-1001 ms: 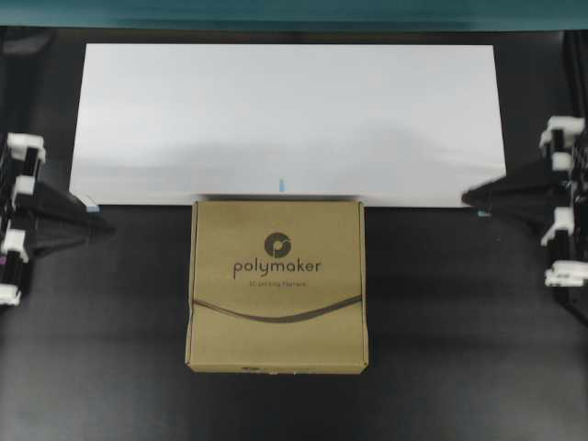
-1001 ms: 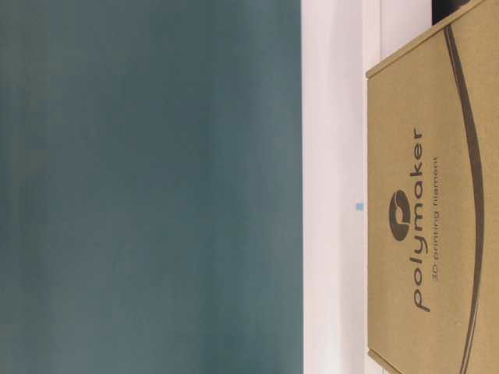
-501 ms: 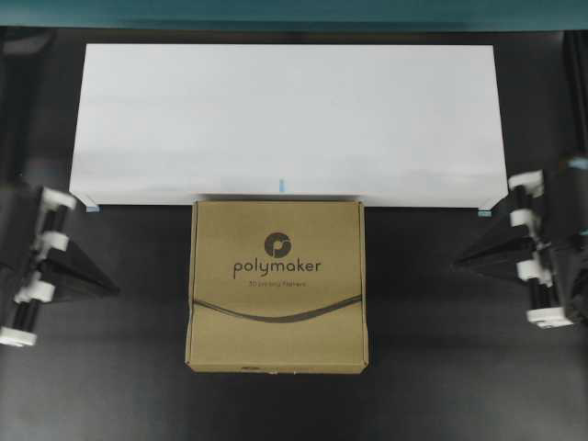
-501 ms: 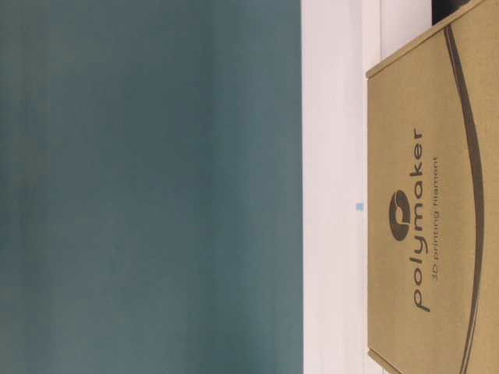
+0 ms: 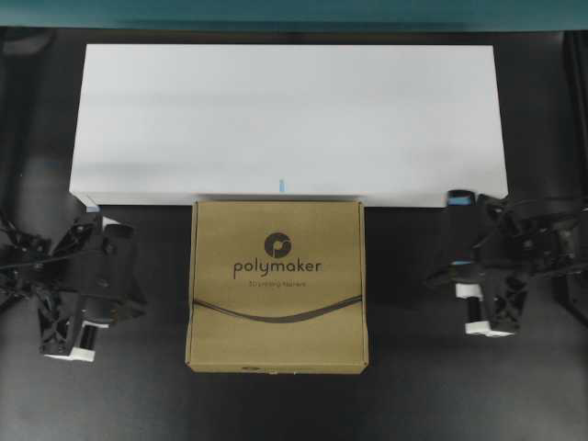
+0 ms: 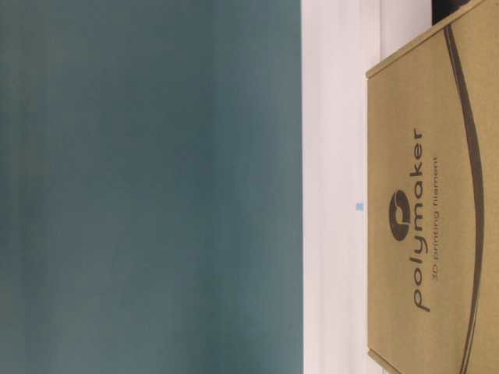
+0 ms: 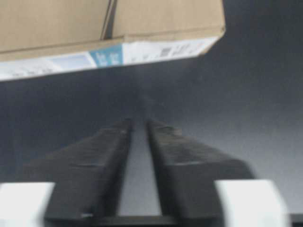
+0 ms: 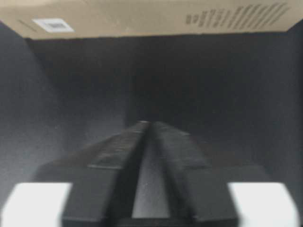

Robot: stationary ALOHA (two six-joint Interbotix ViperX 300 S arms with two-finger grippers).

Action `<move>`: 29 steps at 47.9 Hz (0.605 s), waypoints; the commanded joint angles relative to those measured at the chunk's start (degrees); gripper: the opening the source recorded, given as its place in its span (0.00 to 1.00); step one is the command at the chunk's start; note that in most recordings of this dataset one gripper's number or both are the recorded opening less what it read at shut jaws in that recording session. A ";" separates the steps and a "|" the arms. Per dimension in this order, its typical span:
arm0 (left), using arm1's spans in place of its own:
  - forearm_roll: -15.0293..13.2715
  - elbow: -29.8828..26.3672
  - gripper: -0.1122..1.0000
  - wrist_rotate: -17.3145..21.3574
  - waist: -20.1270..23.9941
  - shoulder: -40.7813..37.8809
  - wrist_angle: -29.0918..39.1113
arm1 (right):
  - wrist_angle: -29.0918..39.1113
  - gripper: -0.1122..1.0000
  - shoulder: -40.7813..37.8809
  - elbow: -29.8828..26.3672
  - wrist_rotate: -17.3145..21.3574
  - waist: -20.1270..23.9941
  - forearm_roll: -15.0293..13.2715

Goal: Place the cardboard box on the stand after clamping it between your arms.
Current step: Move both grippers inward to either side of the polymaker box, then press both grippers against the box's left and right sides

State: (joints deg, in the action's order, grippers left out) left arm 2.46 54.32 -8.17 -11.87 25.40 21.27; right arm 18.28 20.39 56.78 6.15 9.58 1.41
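The cardboard box (image 5: pixel 277 286) lies flat on the dark table (image 5: pixel 276 404), logo side up, its far edge tucked against the front of the stand (image 5: pixel 288 119) and centred on the small blue mark (image 5: pixel 281 184) at that edge, a placing that leaves only a short lift to the white platform. Nothing touches the box: the left tool (image 5: pixel 129 276) hangs above the table to its left side and the right tool (image 5: pixel 441 274) to its right, each near but clearly apart from the carton, roughly level with its printed name. That flanking stance fits a job that calls for squeezing the box between two arms and not pinching it with one. In the left wrist view the left tool's fingers (image 7: pixel 113 161) stand a narrow slit apart, holding nothing, pointed at the labelled side wall of the box. In the right wrist view the right tool's fingers (image 8: pixel 118 151) nearly meet at their tips, also empty, facing the opposite side wall with its small white sticker. Judged from this, the approach is under way and the clamp itself is not yet made; both arms would need to press inward evenly, or the light carton could skew or slip.
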 commanded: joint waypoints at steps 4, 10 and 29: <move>0.18 -1.67 0.60 -0.62 2.20 -2.55 0.70 | -1.14 0.37 -4.31 -2.29 -0.26 1.49 -0.26; 0.18 -2.02 0.85 -0.53 3.78 -5.89 -0.35 | -2.29 0.66 -7.03 -3.69 0.00 1.49 -0.62; 0.18 -4.39 0.80 1.05 5.27 -16.35 -5.19 | -4.31 0.85 -15.29 -7.56 -0.09 1.14 -0.79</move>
State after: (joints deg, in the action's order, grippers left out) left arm 2.46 51.50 -7.47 -6.68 10.20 16.52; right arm 14.68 6.59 50.27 6.15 9.58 0.79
